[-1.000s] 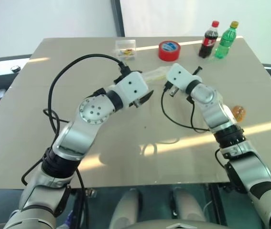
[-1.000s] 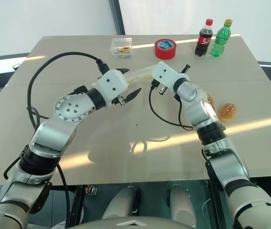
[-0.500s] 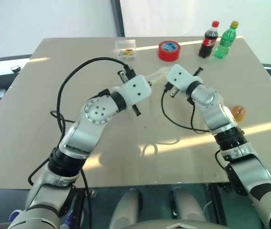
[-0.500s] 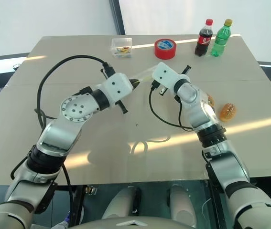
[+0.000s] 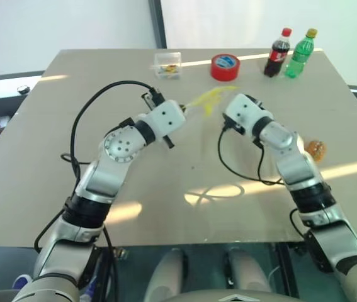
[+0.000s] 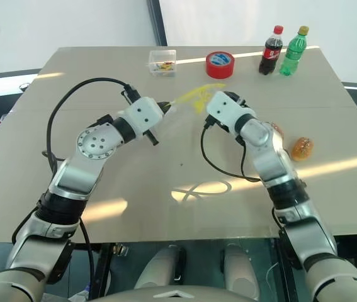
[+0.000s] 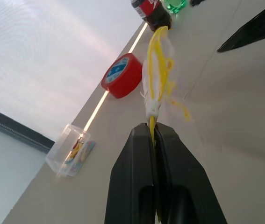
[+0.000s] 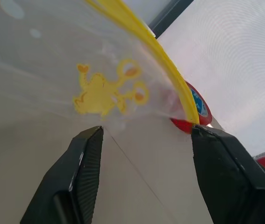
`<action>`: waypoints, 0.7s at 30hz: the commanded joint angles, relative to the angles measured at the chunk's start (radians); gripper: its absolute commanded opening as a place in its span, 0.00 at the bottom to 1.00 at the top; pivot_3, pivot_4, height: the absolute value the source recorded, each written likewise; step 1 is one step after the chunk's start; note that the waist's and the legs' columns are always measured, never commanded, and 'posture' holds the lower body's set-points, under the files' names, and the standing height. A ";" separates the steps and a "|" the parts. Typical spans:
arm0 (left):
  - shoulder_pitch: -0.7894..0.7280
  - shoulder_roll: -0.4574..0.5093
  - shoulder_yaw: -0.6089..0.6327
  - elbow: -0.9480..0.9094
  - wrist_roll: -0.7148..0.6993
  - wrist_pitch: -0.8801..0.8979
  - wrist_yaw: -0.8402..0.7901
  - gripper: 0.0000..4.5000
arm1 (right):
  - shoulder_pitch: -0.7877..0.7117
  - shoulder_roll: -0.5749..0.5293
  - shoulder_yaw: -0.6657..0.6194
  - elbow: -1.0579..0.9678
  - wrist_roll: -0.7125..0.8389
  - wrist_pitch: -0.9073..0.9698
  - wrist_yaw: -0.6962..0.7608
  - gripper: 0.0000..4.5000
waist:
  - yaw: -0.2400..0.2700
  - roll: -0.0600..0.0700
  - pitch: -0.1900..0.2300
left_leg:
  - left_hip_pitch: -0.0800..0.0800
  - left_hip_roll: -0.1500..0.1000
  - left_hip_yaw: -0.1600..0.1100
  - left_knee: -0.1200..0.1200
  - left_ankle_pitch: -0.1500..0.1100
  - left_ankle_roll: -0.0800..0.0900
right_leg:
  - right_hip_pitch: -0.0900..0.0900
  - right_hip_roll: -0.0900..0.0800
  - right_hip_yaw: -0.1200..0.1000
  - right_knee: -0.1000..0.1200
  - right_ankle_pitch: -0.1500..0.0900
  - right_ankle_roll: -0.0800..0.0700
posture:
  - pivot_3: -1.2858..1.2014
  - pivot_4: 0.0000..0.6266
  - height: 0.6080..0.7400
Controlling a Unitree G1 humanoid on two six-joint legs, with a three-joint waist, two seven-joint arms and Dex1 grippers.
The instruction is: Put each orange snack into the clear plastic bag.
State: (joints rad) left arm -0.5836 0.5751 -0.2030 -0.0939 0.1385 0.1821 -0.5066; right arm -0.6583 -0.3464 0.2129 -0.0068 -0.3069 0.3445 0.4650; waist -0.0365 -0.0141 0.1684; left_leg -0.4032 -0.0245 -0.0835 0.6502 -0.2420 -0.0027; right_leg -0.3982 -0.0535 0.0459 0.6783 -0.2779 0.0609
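Two pincers met above the middle of the beige counter (image 5: 52,126). On the left, the left pincer (image 7: 154,133) had its black fingers pressed together on the yellow-edged rim of the clear plastic bag (image 5: 204,100), which stretched in the air from it toward the right pincer (image 8: 144,135). That pincer's fingers stood spread, one on each side of the bag's printed film without clamping it. Farther right, one orange snack (image 5: 316,149) lay on the counter just beside the right forearm, and a second orange snack (image 6: 275,129) peeked out from behind that same arm. Along the far edge, from left to right, stood a small clear box (image 5: 167,63), a red tape roll (image 5: 225,66), a cola bottle (image 5: 277,45) and a green bottle (image 5: 301,45).
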 commanded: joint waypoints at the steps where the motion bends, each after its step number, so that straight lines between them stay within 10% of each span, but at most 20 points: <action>1: -0.002 -0.002 0.029 -0.017 0.009 -0.060 0.004 0.00 | 0.034 0.026 -0.073 -0.166 0.084 0.105 0.023 0.64 | 0.000 0.000 0.000 | 0.000 0.000 0.000 0.000 0.000 0.001 | 0.000 0.000 0.000 0.000 0.000 0.000 | 0.52 0.24 1.00; 7: 0.029 0.003 0.032 -0.025 0.010 -0.104 -0.007 0.00 | 0.017 0.136 -0.099 -0.243 0.203 0.244 0.011 0.02 | -0.007 0.000 0.000 | 0.002 0.001 0.000 0.000 -0.002 0.003 | 0.000 0.002 0.000 0.002 0.000 0.000 | 0.52 0.24 1.00; 21: 0.067 -0.003 0.034 -0.076 0.023 -0.112 -0.019 0.00 | -0.046 0.188 -0.053 -0.159 0.249 0.235 -0.021 0.01 | -0.004 0.000 0.000 | 0.001 0.000 0.000 0.000 -0.002 0.003 | 0.000 0.001 0.000 0.001 0.000 0.000 | 0.52 0.24 1.00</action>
State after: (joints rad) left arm -0.5099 0.5722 -0.1956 -0.1169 0.1573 0.0805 -0.5243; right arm -0.6780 -0.1578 0.1556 -0.1462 -0.0685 0.6011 0.4494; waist -0.0406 -0.0138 0.1685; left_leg -0.4018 -0.0245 -0.0840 0.6505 -0.2436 0.0000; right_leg -0.3978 -0.0527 0.0455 0.6797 -0.2779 0.0608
